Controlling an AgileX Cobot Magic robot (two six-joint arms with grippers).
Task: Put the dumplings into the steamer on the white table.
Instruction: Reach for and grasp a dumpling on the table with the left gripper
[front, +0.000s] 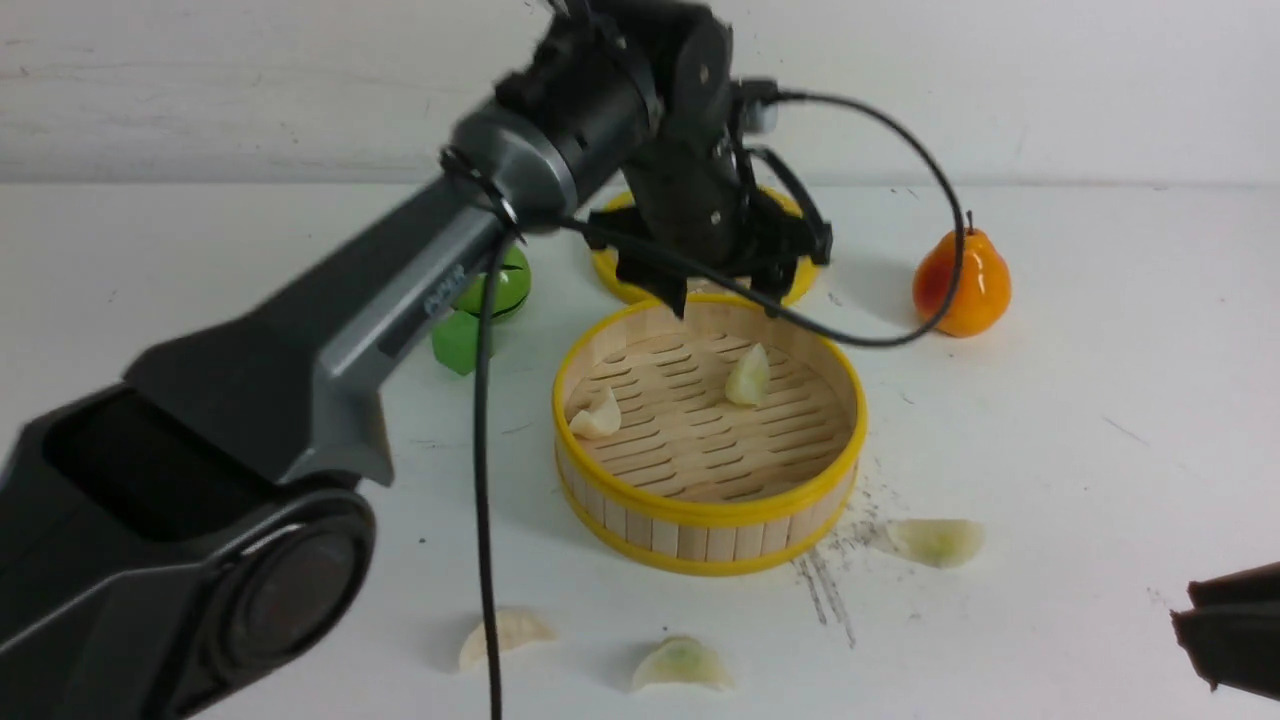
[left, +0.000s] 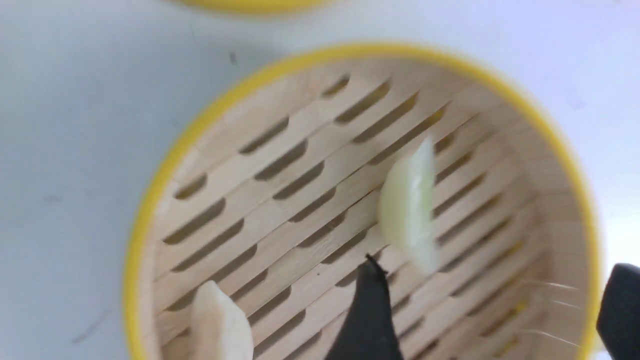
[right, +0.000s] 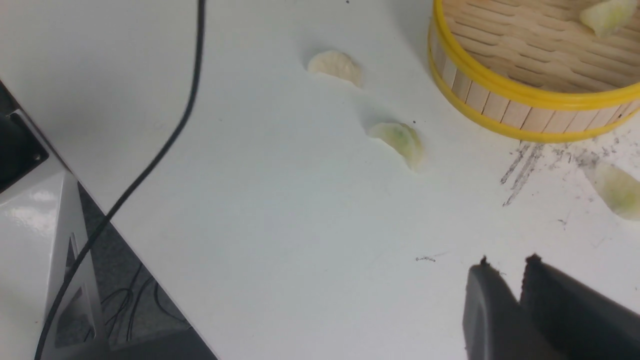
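Two dumplings (front: 598, 415) are in the steamer (front: 700, 515) and three more lie outside it on the white table (front: 1100, 450). Of the two inside, one leans near the wall on your left. The other (front: 748, 375) stands on edge toward the far side of the slatted floor, and it looks blurred in the left wrist view (left: 407, 210).

Your left gripper (front: 725, 295) hangs over the steamer's far rim. Its jaws are spread wide with nothing between them, and the wrist view shows the two black fingers (left: 367, 310) well apart above the slats.

Your right gripper (front: 1230, 630) hovers high at the near right corner of the front view, above bare table. Its fingers (right: 482, 300) are drawn together with only a sliver of gap, holding nothing.

Outside the steamer, one dumpling (front: 937, 541) lies near its right front, by the dark scratch marks (front: 830, 590). A green-tinged one (front: 682, 665) lies in front of the steamer, and a paler one (front: 505, 635) lies left of that, by the hanging cable (front: 483, 480).

Behind the steamer a yellow-rimmed lid (front: 612, 272) lies mostly hidden by the left arm. A pear (front: 962, 282) stands to the far right. A green cube (front: 458, 342) and a green round toy (front: 500, 290) sit to the far left.
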